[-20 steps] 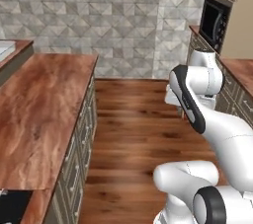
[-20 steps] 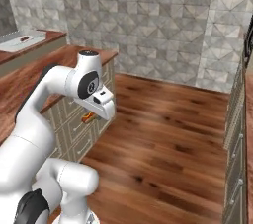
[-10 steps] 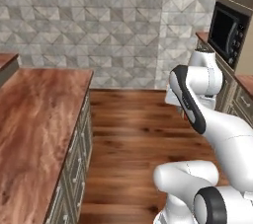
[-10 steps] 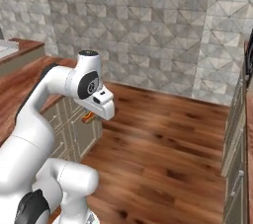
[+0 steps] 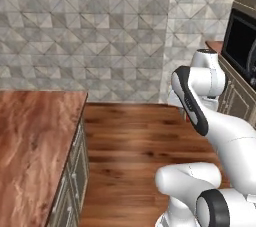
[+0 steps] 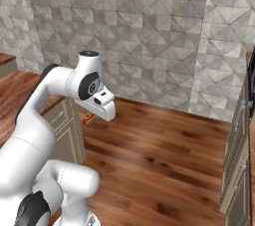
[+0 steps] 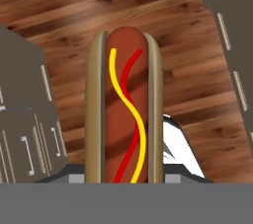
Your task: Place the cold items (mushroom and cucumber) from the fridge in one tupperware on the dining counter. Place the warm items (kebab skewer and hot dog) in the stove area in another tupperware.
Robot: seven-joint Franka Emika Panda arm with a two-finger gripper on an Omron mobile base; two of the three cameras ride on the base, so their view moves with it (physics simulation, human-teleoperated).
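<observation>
Hot dog (image 7: pixel 123 107), in its bun with wavy lines of yellow and red sauce down the sausage, rises lengthwise straight out from the end effector (image 7: pixel 123 181) in the hand view. Its near end runs down to the bottom of that view, where the fingertips would be, so the fingertips themselves are hidden. The end effector appears closed on the hot dog, gripping it by the sides of the bun at the near end; the width of the jaw opening cannot be read.

In the right base view a small orange patch (image 6: pixel 88 117) shows just under the hand, against the cabinet front; it is probably the same hot dog, but too small to confirm.

Beyond the hot dog, well below the end effector, lies a wooden plank floor (image 7: pixel 197 30). Grey cabinet fronts with slim bar handles (image 7: pixel 29 134) stand to one side of the hot dog, and another grey cabinet front (image 7: pixel 232 35) stands on the opposite side.

In the left base view a reddish wooden tabletop (image 5: pixel 35 146) lies well off to the left of the arm, with drawers beneath its edge. A dark microwave (image 5: pixel 240 46) sits to the right of the arm. A tiled stone wall (image 5: pixel 90 31) stands beyond the floor.

No tupperware container can be identified.
</observation>
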